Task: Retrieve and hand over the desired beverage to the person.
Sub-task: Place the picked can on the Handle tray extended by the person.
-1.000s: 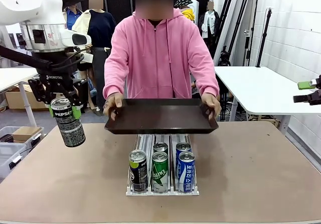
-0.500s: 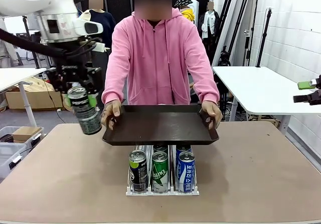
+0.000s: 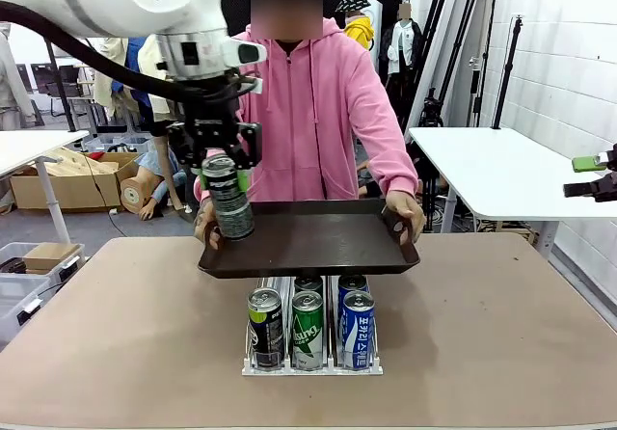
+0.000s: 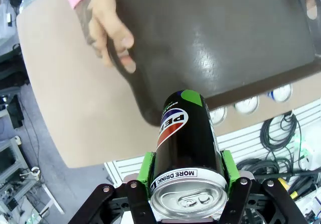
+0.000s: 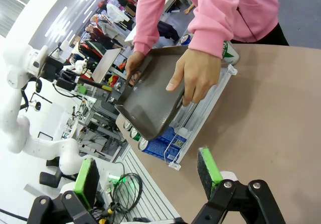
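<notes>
My left gripper point(image 3: 228, 181) is shut on a black Pepsi can point(image 3: 228, 199), held upright but slightly tilted over the left end of a dark tray point(image 3: 318, 240). The person point(image 3: 304, 102), in a pink hooded sweatshirt, holds that tray in both hands above the table's far side. In the left wrist view the can point(image 4: 188, 151) sits between my green pads point(image 4: 147, 168), with the tray point(image 4: 215, 38) and the person's hand point(image 4: 108, 33) beyond it. My right gripper point(image 3: 590, 175) hangs open at the far right, with nothing between its fingers point(image 5: 208, 166).
A clear rack point(image 3: 310, 364) with several upright cans stands on the table just below the tray. In the right wrist view the rack point(image 5: 203, 111) lies under the tray point(image 5: 150, 98). A white side table point(image 3: 501, 174) stands at the right. Bins point(image 3: 29, 261) sit at the left.
My left arm has carried the Pepsi can up and to the right, from beside the table's left side to over the tray's left end. The person's tray has come a little lower.
</notes>
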You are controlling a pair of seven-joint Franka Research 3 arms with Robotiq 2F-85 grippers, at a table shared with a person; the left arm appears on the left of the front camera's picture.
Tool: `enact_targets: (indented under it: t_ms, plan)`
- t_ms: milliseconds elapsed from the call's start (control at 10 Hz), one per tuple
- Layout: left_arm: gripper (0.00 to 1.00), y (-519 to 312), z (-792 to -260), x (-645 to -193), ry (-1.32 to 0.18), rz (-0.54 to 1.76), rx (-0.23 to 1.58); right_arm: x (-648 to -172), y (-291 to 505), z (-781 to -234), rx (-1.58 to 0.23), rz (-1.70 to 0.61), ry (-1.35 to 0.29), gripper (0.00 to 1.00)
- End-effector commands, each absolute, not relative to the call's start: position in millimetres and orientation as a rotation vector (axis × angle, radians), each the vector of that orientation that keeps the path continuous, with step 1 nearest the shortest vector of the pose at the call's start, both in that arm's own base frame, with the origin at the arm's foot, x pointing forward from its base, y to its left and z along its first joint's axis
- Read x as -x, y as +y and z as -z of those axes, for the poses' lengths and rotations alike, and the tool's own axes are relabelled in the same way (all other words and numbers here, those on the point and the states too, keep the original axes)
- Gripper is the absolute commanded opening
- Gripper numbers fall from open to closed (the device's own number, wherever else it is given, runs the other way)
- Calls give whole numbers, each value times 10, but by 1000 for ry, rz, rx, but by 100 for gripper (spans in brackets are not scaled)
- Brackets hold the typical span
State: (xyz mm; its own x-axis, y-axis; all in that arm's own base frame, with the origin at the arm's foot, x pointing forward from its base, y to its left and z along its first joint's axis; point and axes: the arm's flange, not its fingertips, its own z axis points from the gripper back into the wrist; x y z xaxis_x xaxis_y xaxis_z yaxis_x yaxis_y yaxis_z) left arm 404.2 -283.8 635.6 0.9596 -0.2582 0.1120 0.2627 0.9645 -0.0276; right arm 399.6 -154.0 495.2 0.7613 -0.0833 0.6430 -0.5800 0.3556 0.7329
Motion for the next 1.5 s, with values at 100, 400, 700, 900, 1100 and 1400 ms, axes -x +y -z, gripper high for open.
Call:
enact_targets:
  t_ms: [100, 400, 700, 900, 1100, 1400]
  plan:
    - [0, -3089, -6245, -4367, -167, 228, -7, -3995, -1540, -4953, -1191, -357, -667, 100]
    - [0, -3220, -5990, -4702, -146, 225, 0, -3995, -1540, -4953, -1191, -357, -667, 100]
    - [0, -3307, -5857, -4950, -99, 219, -4, -3995, -1540, -4953, -1191, -357, -667, 100]
    - [0, -3347, -5842, -5110, -55, 209, -21, -3995, -1540, -4953, -1191, -357, -667, 100]
    - [0, -3383, -5808, -5222, -12, 214, -33, -3995, -1540, -4953, -1191, -357, -667, 100]
    - [0, -3379, -5794, -5272, 4, 211, -26, -3995, -1540, -4953, -1191, -357, -667, 100]
